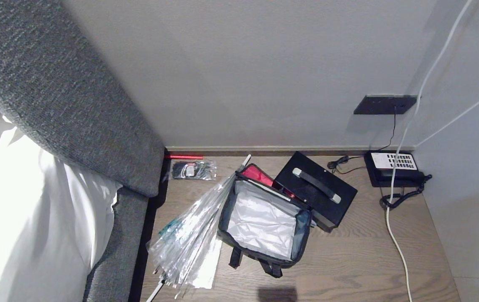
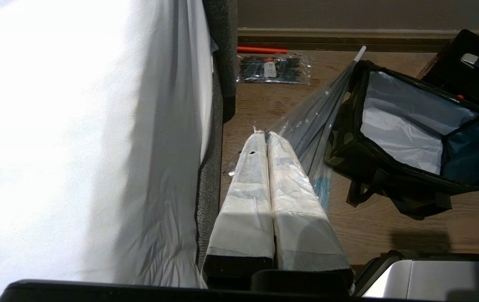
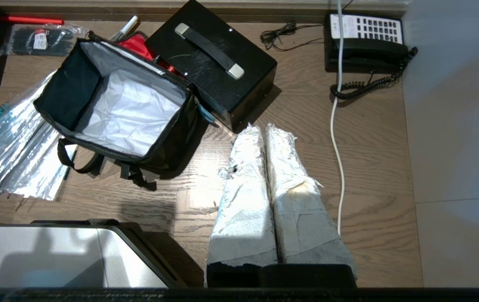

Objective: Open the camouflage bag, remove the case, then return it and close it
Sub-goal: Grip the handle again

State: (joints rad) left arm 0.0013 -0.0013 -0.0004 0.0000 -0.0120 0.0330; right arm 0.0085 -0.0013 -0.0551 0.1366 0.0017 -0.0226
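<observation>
The camouflage bag (image 1: pixel 260 222) stands open on the wooden surface, its silvery-white lining (image 3: pixel 126 113) bare and nothing inside; camouflage cloth shows on its side (image 2: pixel 346 140). The black case (image 1: pixel 319 193) with a silver-ended handle (image 3: pixel 210 50) lies just behind the bag's right corner, touching it. My left gripper (image 2: pixel 266 134) hangs shut and empty to the bag's left, over the umbrella. My right gripper (image 3: pixel 263 128) is shut and empty, in front of the case and right of the bag. Neither gripper shows in the head view.
A clear plastic-wrapped umbrella (image 1: pixel 189 239) lies against the bag's left side. Something red (image 1: pixel 256 174) sticks up between bag and case. A black telephone (image 1: pixel 392 167) and a white cable (image 1: pixel 396 243) are at the right. The bed (image 1: pixel 21 201) and grey headboard (image 1: pixel 55 96) border the left.
</observation>
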